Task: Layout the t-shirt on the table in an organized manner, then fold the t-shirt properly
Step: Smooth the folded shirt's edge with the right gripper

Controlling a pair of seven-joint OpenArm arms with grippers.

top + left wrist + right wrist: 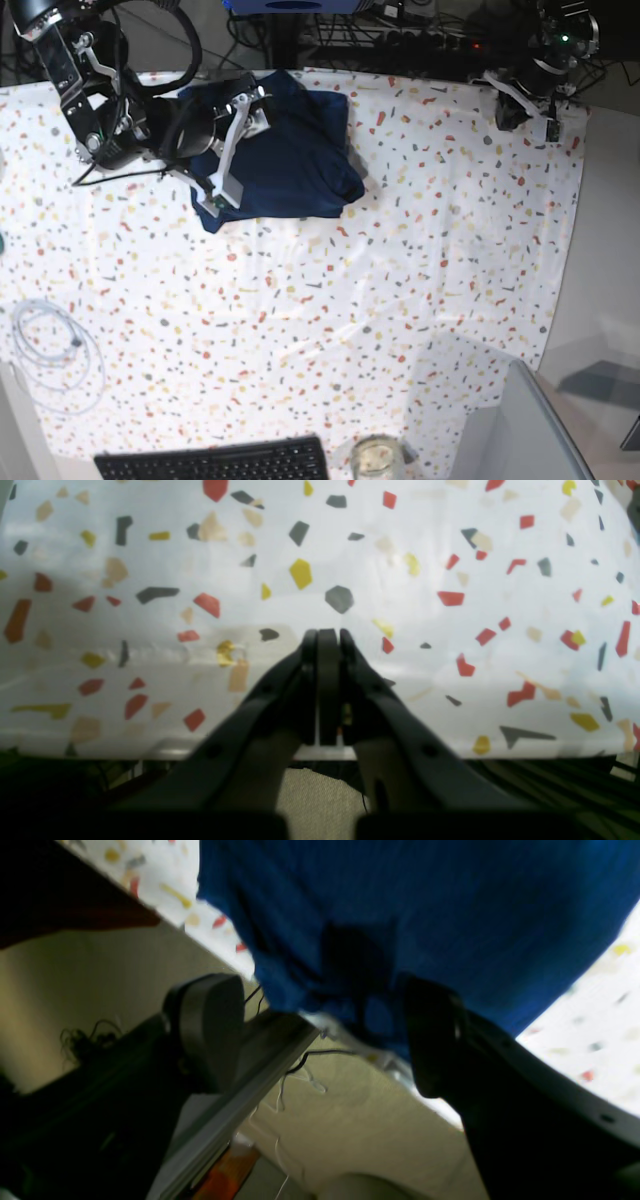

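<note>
The dark navy t-shirt (pixel 295 150) lies rumpled and loosely spread at the table's (pixel 400 250) far edge, left of centre. My right gripper (pixel 238 150) hovers over the shirt's left side, open, with nothing between its fingers. In the right wrist view the two fingers (pixel 210 1025) stand wide apart, the blue t-shirt (pixel 425 915) lies just beyond them, and a corner of it droops over the table's edge. My left gripper (pixel 525 105) sits at the far right corner of the table. It is shut and empty above the speckled cloth (pixel 150 555), as the left gripper (pixel 327 635) shows in its wrist view.
A black keyboard (pixel 210 462) and a glass jar (pixel 378 458) sit at the near edge. A coil of white cable (pixel 50 350) lies at the near left. A grey panel (pixel 540 430) covers the near right corner. Cables and equipment crowd the space behind the far edge.
</note>
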